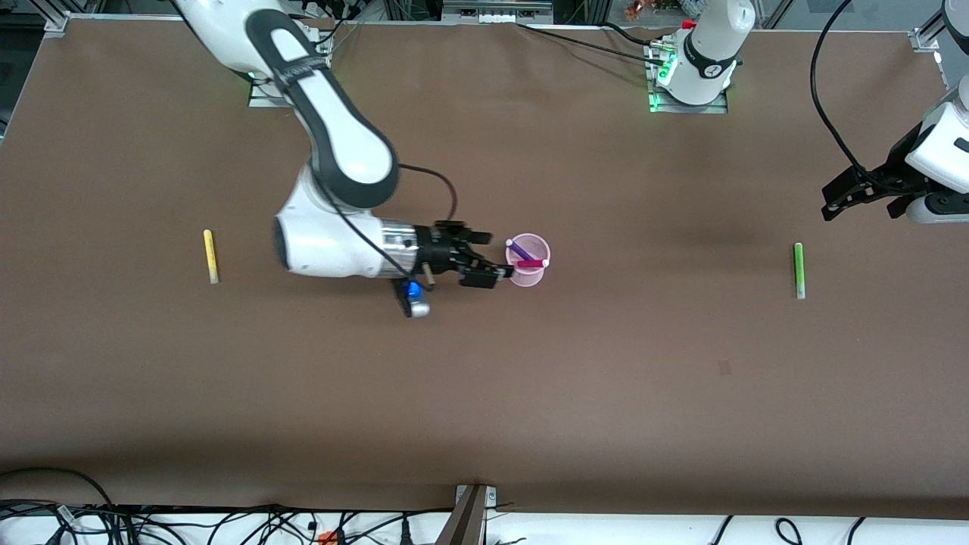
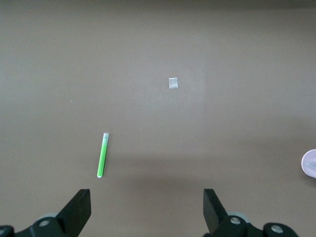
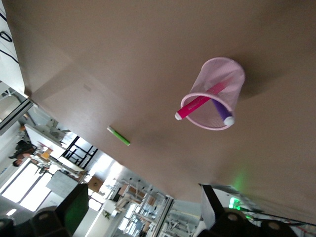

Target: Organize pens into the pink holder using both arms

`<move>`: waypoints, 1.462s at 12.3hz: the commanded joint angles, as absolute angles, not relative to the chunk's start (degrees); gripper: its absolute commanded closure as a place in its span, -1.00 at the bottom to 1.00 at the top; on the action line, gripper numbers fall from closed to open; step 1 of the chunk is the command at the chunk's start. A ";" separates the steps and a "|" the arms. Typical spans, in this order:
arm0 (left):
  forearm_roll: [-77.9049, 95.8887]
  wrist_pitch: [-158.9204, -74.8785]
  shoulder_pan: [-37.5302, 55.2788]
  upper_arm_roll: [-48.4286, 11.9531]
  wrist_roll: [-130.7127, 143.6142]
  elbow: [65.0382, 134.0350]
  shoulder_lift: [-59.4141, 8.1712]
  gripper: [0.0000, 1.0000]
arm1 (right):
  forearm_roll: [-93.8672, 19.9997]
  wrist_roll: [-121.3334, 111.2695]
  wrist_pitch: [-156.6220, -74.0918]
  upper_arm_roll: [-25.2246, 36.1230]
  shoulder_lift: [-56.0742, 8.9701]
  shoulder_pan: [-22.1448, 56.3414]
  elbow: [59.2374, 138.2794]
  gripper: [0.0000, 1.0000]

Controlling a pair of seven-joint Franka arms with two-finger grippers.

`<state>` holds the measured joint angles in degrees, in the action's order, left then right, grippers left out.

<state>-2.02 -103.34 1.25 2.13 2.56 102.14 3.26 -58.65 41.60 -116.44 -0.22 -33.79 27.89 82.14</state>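
The pink holder stands mid-table with the dark purple pen and the magenta-pink pen leaning inside it. My right gripper is open and empty, up over the table beside the holder on the side toward the right arm's end. In the right wrist view the holder holds the magenta pen and the purple pen. The yellow pen lies toward the right arm's end. The green pen lies toward the left arm's end. My left gripper is open and empty, up over the table near the green pen.
A small pale tape patch is stuck on the brown table, nearer the front camera than the green pen. A pale rounded edge shows at the border of the left wrist view. Cables run along the table's near edge.
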 commanded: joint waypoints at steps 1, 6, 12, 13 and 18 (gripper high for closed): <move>-1.58 -102.22 0.53 1.32 2.99 100.91 3.87 -1.00 | -48.21 37.98 -108.76 4.37 -26.56 28.21 84.64 -1.00; -1.58 -100.46 0.62 1.32 3.08 99.76 3.60 -1.00 | -25.53 36.39 -97.66 8.08 -15.49 28.21 84.99 -1.00; -1.93 -100.46 0.97 1.32 2.81 99.76 3.69 -1.00 | -7.78 12.96 -89.30 12.13 -1.88 26.12 92.35 -1.00; -2.02 -100.46 0.97 1.32 2.81 99.67 3.60 -1.00 | -6.26 7.96 -89.12 11.61 0.16 23.41 93.94 -1.00; -2.11 -100.46 1.14 1.32 2.81 99.67 3.60 -1.00 | -1.58 -10.37 -88.51 9.84 -0.78 15.64 91.42 -1.00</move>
